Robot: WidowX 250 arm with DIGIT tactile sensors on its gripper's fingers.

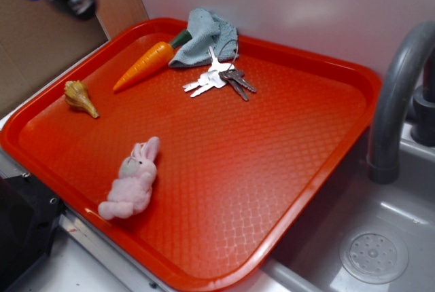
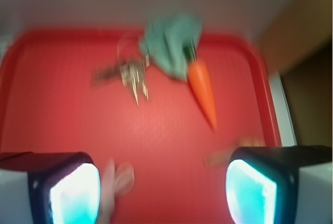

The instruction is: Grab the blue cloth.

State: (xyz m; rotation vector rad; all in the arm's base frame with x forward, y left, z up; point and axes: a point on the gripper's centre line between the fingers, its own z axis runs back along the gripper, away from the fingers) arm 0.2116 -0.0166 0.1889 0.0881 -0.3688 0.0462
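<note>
Pale grey-blue terry cloth lies crumpled at the red plastic tray's far edge; the gripper hangs spread wide, empty.

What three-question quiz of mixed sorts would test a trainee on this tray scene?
1. True or false: the blue cloth lies at the far edge of the red tray.
2. Which item touches the cloth? A) pink bunny B) toy carrot C) shell
3. Fill in: in the wrist view the gripper is ____, holding nothing.

Key: 1 true; 2 B; 3 open.
</note>
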